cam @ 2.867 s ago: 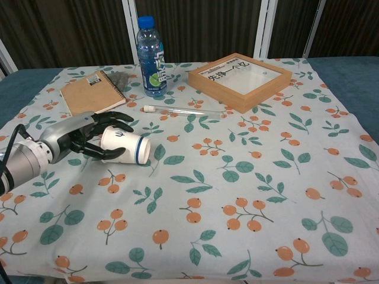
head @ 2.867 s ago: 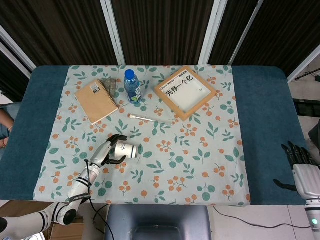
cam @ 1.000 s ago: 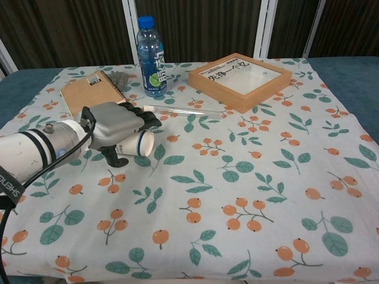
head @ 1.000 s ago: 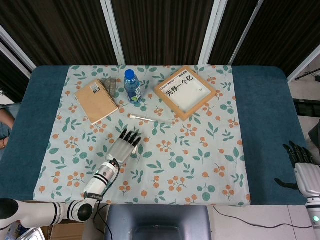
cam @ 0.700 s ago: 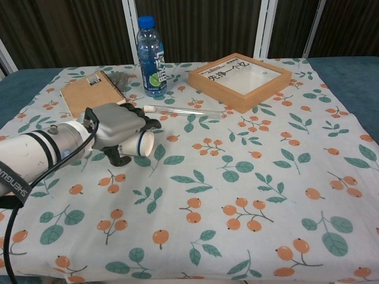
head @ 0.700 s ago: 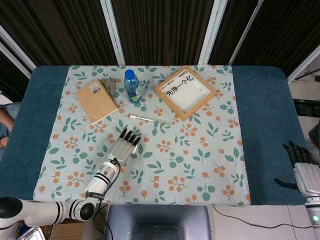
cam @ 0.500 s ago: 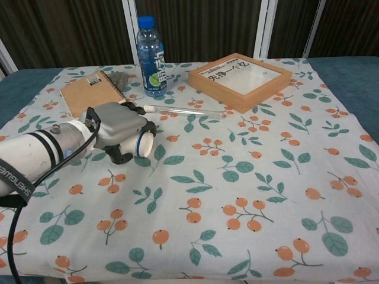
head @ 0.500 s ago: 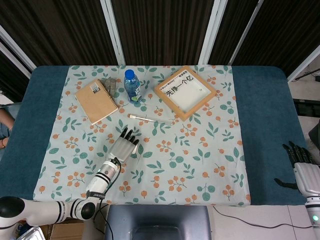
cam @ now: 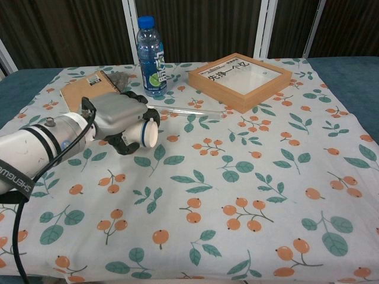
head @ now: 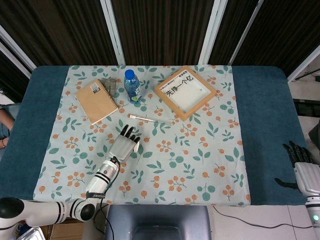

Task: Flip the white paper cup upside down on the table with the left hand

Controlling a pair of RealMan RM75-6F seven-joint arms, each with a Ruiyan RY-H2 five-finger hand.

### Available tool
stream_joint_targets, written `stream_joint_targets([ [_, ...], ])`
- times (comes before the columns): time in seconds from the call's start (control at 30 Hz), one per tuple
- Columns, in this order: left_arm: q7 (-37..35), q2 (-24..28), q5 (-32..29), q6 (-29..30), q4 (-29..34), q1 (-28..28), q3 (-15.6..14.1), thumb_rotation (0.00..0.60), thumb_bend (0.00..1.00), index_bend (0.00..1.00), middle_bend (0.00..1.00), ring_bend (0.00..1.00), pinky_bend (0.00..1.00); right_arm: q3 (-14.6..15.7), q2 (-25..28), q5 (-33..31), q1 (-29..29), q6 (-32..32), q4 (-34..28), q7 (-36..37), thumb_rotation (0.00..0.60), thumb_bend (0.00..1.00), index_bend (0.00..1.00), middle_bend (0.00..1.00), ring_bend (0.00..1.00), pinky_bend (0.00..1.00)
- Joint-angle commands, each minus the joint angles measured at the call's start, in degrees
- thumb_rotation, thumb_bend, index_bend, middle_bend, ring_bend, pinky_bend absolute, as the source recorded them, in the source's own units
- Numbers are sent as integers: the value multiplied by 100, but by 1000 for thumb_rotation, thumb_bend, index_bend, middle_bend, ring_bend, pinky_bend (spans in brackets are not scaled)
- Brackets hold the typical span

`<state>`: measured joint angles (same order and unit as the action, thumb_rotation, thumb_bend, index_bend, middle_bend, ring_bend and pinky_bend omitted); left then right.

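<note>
The white paper cup (cam: 145, 135) with a blue band lies sideways in my left hand (cam: 115, 116), which grips it from above. The cup is raised a little off the floral tablecloth (cam: 249, 177), and its round end points to the right. In the head view my left hand (head: 124, 145) covers the cup almost fully, just left of the cloth's middle. My right hand (head: 300, 161) hangs off the table's right edge, fingers apart and holding nothing.
Behind the left hand stand a water bottle (cam: 151, 56), a brown notebook (cam: 83, 93), a thin clear tube with a white cap (cam: 185, 110) and a small grey object (cam: 123, 77). A wooden picture frame (cam: 240, 72) lies at the back right.
My left hand turned over the cup, closed on it, and has lifted it slightly off the cloth and away from me. The right hand has stayed still.
</note>
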<state>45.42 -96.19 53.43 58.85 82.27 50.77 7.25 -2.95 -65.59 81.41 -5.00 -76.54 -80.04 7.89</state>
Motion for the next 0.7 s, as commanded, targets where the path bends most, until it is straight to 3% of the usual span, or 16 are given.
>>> stream_joint_targets([
  [0.03, -1559, 16, 567, 264, 195, -275, 428, 600, 455, 437, 382, 54, 0, -1, 6, -4, 3, -2, -6, -1, 600, 196, 0, 0, 0, 0],
  [0.27, -4489, -265, 942, 365, -38, -782, 903, 600, 429, 428, 381, 50, 0, 8, 2, 12, 0, -5, -38, -28, 600, 197, 0, 0, 0, 0],
  [0.7, -6727, -673, 1094, -174, -887, -1248, 817, 600, 410, 380, 339, 12, 0, 35, 24, -2, 2, 17, -150, -199, 600, 197, 0, 0, 0, 0],
])
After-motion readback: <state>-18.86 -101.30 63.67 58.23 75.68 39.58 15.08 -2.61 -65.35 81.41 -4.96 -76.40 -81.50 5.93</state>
